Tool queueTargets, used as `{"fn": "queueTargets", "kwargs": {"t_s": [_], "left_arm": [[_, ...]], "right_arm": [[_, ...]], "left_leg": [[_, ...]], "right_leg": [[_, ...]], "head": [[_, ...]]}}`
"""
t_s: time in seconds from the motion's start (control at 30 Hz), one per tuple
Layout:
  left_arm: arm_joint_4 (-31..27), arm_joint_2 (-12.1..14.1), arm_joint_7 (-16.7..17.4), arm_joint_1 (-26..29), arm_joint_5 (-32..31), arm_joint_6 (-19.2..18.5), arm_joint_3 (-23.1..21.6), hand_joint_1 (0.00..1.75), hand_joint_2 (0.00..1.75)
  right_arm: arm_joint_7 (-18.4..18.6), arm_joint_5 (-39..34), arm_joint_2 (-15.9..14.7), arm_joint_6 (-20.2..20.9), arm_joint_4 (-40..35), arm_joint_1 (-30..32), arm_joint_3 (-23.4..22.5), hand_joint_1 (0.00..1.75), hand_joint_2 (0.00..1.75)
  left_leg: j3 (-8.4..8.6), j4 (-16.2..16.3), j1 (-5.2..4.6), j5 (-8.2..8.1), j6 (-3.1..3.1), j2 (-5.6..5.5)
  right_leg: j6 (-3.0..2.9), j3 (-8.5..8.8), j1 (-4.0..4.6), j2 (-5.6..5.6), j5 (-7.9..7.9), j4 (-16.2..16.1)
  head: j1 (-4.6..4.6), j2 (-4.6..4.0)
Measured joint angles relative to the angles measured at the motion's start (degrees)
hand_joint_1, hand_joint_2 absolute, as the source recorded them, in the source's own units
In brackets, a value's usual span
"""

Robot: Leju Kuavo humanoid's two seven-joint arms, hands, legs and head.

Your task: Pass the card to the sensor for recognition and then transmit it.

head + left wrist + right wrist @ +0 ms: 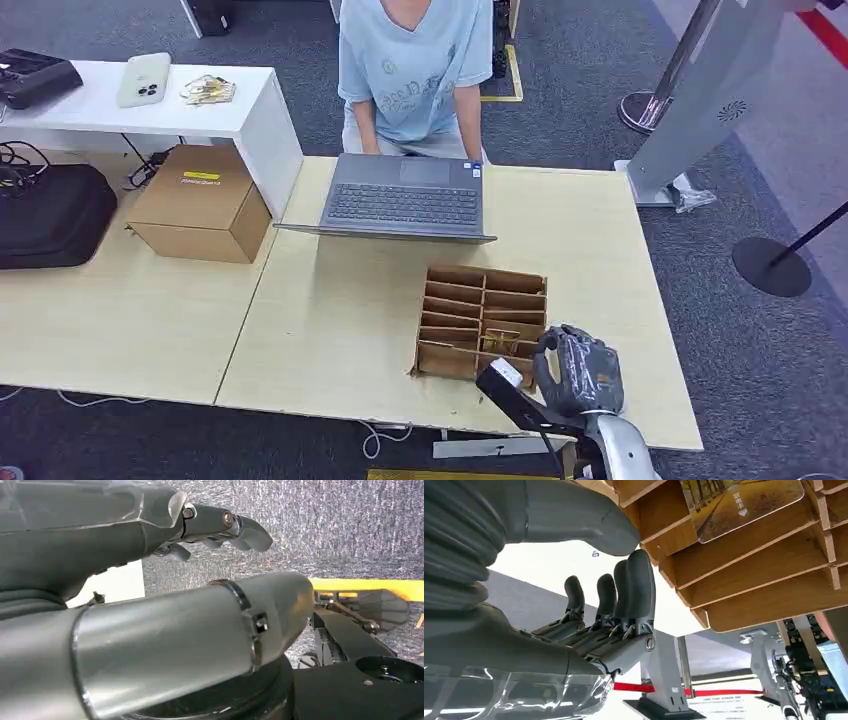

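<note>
Ribbed grey right hand [574,615] beside slotted cardboard organizer [482,320].

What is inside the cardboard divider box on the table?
One card with a tree-lined road picture sits in a slot of the divider box, near the right hand. The other visible slots look empty; the hand covers the nearest corner.

Bright even indoor light, soft shadows, sheen on metal arm [165,640], close parts slightly blurred

Matt cardboard rack [482,322], glossy printed card [739,502], pale wood table [330,330].
</note>
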Motion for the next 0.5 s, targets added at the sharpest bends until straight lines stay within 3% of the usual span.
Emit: {"fn": "queueTargets", "kwargs": {"t_s": [0.5], "left_arm": [[0.0,0.0,0.0,0.0,0.2,0.0,0.0,0.00,0.00]], "right_arm": [[-0.2,0.1,0.0,0.0,0.5,-0.6,0.0,1.15,1.75]], "left_leg": [[-0.01,0.0,0.00,0.00,0.00,0.00]], "right_leg": [[0.00,0.00,0.00,-0.01,0.00,0.0]], "head": [[-0.02,0.00]]}}
